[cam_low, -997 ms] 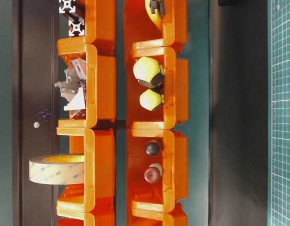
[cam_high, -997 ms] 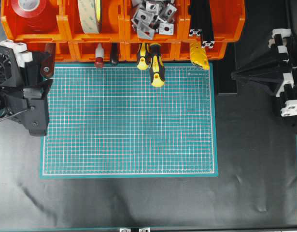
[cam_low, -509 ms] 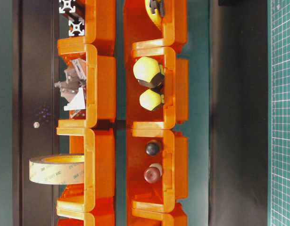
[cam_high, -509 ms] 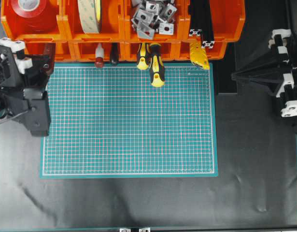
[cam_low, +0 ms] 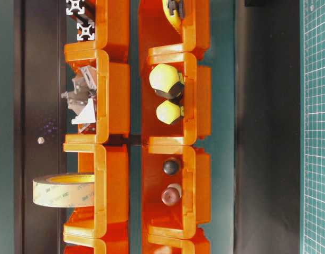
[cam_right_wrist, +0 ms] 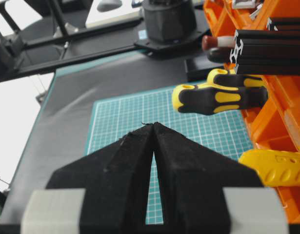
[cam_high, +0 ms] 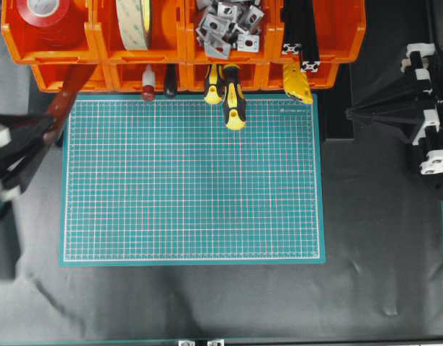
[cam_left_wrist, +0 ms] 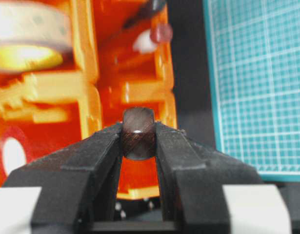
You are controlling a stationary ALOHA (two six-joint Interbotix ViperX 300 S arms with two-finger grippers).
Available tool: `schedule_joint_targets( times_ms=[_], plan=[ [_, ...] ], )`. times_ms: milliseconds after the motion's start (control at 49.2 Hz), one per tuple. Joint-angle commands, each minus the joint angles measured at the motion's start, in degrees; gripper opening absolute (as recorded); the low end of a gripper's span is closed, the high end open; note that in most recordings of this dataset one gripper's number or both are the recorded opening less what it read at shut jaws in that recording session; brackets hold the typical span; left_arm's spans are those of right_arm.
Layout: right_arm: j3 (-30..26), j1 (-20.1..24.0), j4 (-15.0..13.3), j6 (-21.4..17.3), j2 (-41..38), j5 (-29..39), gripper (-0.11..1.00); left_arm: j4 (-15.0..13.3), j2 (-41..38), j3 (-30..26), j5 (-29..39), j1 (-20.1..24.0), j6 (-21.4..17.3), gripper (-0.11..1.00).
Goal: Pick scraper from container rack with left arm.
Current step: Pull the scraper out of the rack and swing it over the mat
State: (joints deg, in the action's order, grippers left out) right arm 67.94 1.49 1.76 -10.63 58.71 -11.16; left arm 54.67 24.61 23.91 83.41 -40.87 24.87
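The scraper [cam_high: 65,101] is clamped by its reddish-brown wooden handle between the fingers of the left claw [cam_left_wrist: 138,139], so that the blade points back toward the container rack [cam_high: 91,72]. It is held slanted at the lower left bin, above the corner of the green cutting mat [cam_high: 192,180]; how far it is drawn out cannot be told. The right claw [cam_right_wrist: 153,127] is kept together, parked well apart at the desk's right side.

The scraper [cam_high: 65,99] has its blade hidden inside the container rack [cam_high: 55,76], and the left gripper [cam_high: 42,128] is motion-blurred.
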Motion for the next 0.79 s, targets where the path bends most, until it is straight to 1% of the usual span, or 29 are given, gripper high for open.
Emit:
schedule_joint_targets(
  times_ms=[0, 81, 163, 244, 366, 468, 671, 773],
  plan=[
    [-1.7, 0.1, 0.2, 0.0, -0.1, -0.3, 0.01, 0.4, 0.4, -5.1, 2.1, -3.0, -1.0, 0.21],
    [-1.8, 0.1, 0.2, 0.0, 0.2, -0.2, 0.01, 0.4, -1.1, -8.0, 3.9, -5.4, -1.8, 0.21],
    [-1.8, 0.1, 0.1, 0.0, 0.4, -0.2, 0.01, 0.4, -2.8, -10.7, 4.0, -7.3, -1.9, 0.21],
    [-1.9, 0.1, 0.2, 0.0, 0.7, -0.2, 0.01, 0.4, -5.1, -12.5, 2.1, -7.9, -2.0, 0.21],
    [-1.9, 0.1, 0.2, -0.1, 1.0, -0.1, 0.01, 0.5, -7.6, -13.8, -3.3, -7.8, -2.0, 0.21],
    [-1.9, 0.1, 0.2, 0.0, 1.1, -0.1, 0.01, 0.5, -8.9, -12.6, -8.6, -5.9, -1.9, 0.21],
    [-1.9, 0.1, 0.3, -0.1, 1.3, -0.1, 0.01, 0.5, -11.7, -9.1, -22.2, 0.7, -1.8, 0.21],
    [-1.9, 0.1, 0.4, -0.1, 1.4, -0.1, 0.01, 0.5, -13.6, -6.9, -27.1, 4.2, -1.8, 0.21]
  ],
)
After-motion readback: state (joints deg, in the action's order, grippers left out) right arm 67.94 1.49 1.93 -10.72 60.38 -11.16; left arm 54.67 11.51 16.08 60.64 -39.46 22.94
